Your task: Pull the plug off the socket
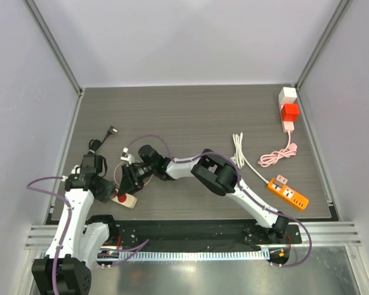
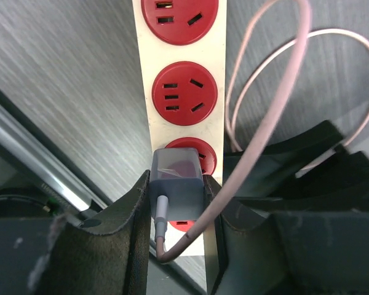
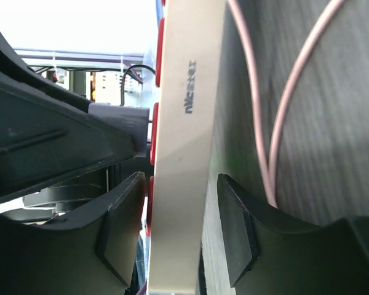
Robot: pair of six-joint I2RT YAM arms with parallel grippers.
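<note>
The socket is a cream power strip [image 2: 179, 74] with round red outlets [image 2: 184, 92]. A grey plug [image 2: 176, 178] with a pink cable [image 2: 277, 104] stands over the third outlet. My left gripper [image 2: 177, 192] is shut on it, one finger pressed on each side. I cannot tell whether its pins are still in the outlet. In the right wrist view the strip [image 3: 186, 123] runs edge-on between the fingers of my right gripper [image 3: 178, 215], which is open, with a gap on both sides. From above, both grippers crowd the strip's end [image 1: 126, 201] and hide the plug.
An orange power strip [image 1: 289, 192] with a white cable [image 1: 238, 150] lies at the right front. Red and white adapters [image 1: 288, 109] with a coiled pink lead [image 1: 277, 155] sit at the back right. A black cable [image 1: 98, 145] lies at the left. The table's front rail [image 2: 43, 166] is close by.
</note>
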